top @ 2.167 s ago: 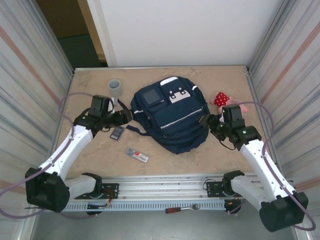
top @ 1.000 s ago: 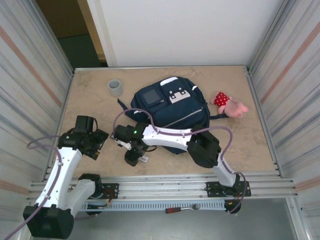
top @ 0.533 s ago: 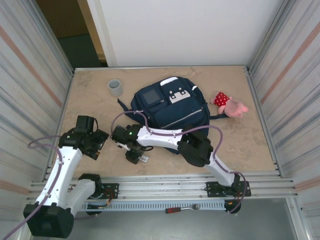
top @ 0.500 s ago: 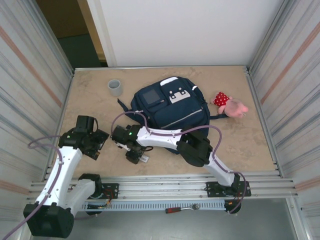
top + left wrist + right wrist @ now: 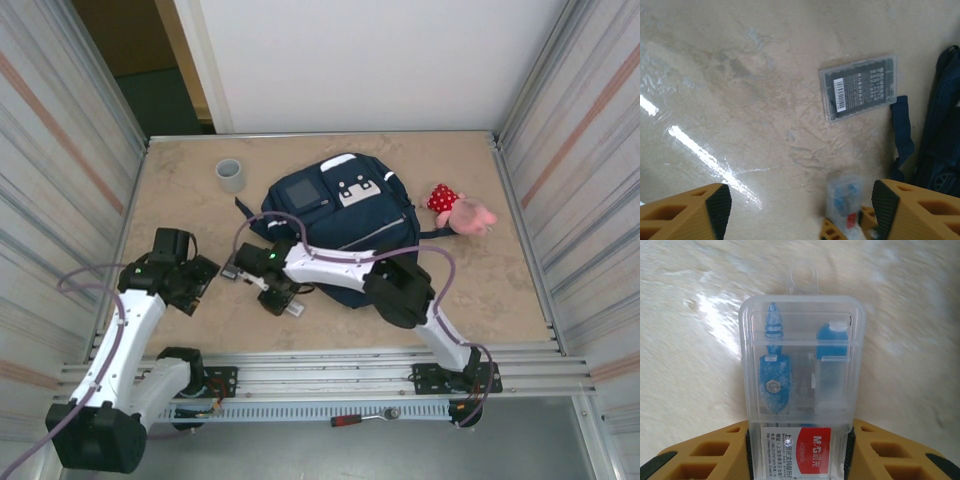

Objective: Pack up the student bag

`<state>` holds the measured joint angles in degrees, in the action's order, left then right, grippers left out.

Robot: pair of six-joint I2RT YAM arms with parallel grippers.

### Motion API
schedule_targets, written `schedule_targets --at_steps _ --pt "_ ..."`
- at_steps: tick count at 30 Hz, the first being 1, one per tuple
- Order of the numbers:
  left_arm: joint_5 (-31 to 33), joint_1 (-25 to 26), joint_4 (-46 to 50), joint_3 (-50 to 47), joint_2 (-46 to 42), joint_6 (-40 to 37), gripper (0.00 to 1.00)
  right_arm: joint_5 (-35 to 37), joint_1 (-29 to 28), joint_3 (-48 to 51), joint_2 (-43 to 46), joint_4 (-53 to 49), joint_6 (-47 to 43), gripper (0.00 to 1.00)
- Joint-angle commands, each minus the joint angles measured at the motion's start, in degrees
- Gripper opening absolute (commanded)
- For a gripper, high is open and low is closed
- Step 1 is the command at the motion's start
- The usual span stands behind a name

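The student bag (image 5: 345,225), a navy backpack with white patches, lies flat mid-table, and its strap (image 5: 902,130) and edge (image 5: 940,125) reach into the left wrist view. My right arm stretches across the bag's near side. Its gripper (image 5: 283,302) (image 5: 800,452) is shut on a clear plastic case (image 5: 801,370) (image 5: 845,197) holding blue drawing tools and a red label. The case sits just over the tabletop. My left gripper (image 5: 192,288) (image 5: 801,202) hovers open a little to the left, nothing between its fingers (image 5: 717,205).
A dark flat calculator-like case (image 5: 860,87) lies on the table by the bag's strap. A grey cup (image 5: 231,176) stands at the back left. A pink plush toy (image 5: 460,212) lies right of the bag. Metal walls close in both sides.
My right gripper has closed on the clear case and shifted it slightly right and away from the front edge. The left arm has moved to the left and a little lower.
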<state>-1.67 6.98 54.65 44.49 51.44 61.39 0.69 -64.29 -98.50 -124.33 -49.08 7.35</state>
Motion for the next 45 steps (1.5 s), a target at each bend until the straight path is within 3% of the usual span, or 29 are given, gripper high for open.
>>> schedule_targets --at_steps 1,4,8,15,20,22,25,33,37,43,45 --pt "6.00 4.51 -3.75 4.98 2.85 -5.75 0.77 -4.77 6.96 6.76 15.74 4.86 6.56 0.34" --pt "10.47 10.37 -7.49 8.76 7.45 -10.27 0.77 -13.40 16.42 16.32 27.57 11.18 13.35 0.33" --pt "11.38 17.06 -15.41 13.88 15.04 -20.89 0.77 -20.70 29.79 27.25 39.32 16.19 19.58 0.33" --pt "9.17 31.93 -30.45 25.18 30.73 -52.77 0.76 -34.35 57.11 39.06 49.54 17.79 24.14 0.32" --pt "2.79 41.53 -35.69 32.21 42.88 -76.96 0.81 -43.33 72.63 44.68 52.24 19.67 25.43 0.32" --pt "0.53 44.60 -32.89 36.89 48.44 -85.23 0.84 -44.64 76.36 45.90 53.34 19.66 25.43 0.32" --pt "2.47 47.70 -31.51 42.61 55.84 -91.17 0.89 -45.59 79.21 47.18 54.90 19.56 25.52 0.32" --pt "4.67 47.07 -36.97 45.07 62.32 -90.14 0.88 -44.63 79.95 48.66 56.39 18.08 24.65 0.32" --pt "2.62 45.20 -38.18 44.60 62.68 -87.62 0.66 -44.54 79.95 49.06 55.98 18.31 24.69 0.31" --pt "2.19 44.61 -38.56 44.49 60.88 -86.29 0.07 -44.20 80.02 49.44 56.67 17.89 24.67 0.31" --pt "1.98 44.61 -38.89 44.45 59.21 -85.38 0.00 -44.08 79.97 49.53 57.07 17.81 24.76 0.30"
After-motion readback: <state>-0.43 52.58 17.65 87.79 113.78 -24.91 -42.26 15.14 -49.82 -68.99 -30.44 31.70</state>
